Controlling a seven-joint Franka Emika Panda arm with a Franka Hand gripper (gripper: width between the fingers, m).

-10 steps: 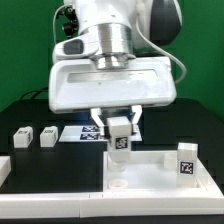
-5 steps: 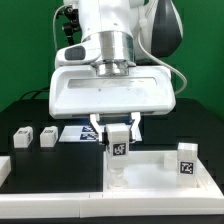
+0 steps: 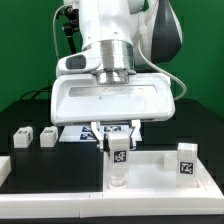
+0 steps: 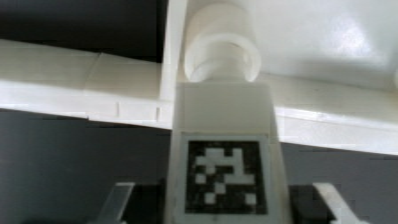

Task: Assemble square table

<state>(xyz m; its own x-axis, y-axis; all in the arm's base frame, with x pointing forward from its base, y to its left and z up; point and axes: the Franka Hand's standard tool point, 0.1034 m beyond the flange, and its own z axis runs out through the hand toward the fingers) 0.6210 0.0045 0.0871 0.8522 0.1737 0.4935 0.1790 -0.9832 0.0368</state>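
Note:
The square table top (image 3: 160,172) is a white slab with a raised rim, lying at the front of the exterior view. My gripper (image 3: 120,150) is shut on a white tagged peg leg (image 3: 120,160) and holds it upright over the slab's near-left corner, its lower end at the slab's surface. In the wrist view the leg (image 4: 226,130) runs up the middle with its tag facing the camera, and a finger (image 4: 134,200) shows on each side. Another tagged leg (image 3: 186,162) stands upright on the slab at the exterior view's right. Two more legs (image 3: 24,136) (image 3: 49,136) lie on the table at the left.
The marker board (image 3: 82,133) lies flat behind the gripper. A white border rail (image 3: 4,168) sits at the far left edge. The black table carries all parts; a green wall stands behind.
My gripper has moved down with the leg, bringing its lower end from just above the slab onto the slab's near-left corner. The other parts have not moved.

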